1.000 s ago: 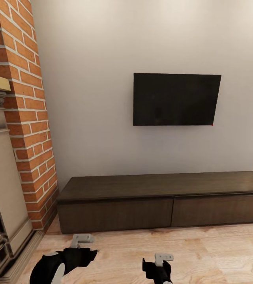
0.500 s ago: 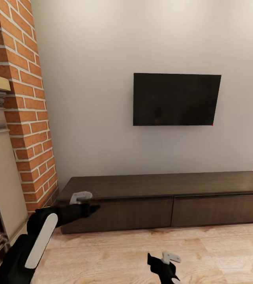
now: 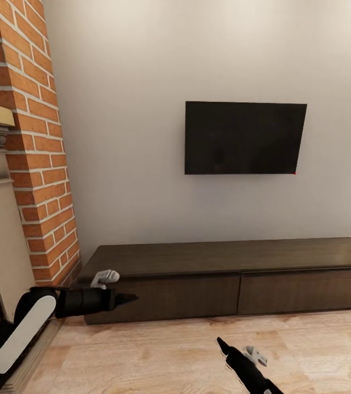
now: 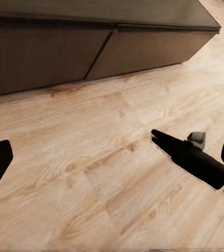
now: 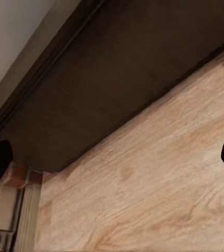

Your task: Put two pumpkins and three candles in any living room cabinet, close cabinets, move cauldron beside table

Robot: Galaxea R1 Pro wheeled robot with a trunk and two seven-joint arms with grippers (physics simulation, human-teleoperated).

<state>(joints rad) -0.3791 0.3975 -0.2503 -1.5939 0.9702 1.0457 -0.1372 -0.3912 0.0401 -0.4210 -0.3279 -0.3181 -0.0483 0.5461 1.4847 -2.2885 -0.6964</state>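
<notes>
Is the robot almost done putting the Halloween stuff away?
Can't tell how much is done. The cabinet has both drawer fronts shut. The left gripper reaches toward its left drawer, holding nothing; the right gripper hangs empty over the floor.

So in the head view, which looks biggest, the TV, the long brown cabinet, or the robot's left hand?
1. Cabinet, widest across the picture.
2. TV.
3. Left hand, smallest, even though it is nearer the camera.

cabinet (image 3: 230,279) on floor (image 3: 186,355) against wall, television (image 3: 245,138) above it, fireplace (image 3: 11,219) at left
</notes>
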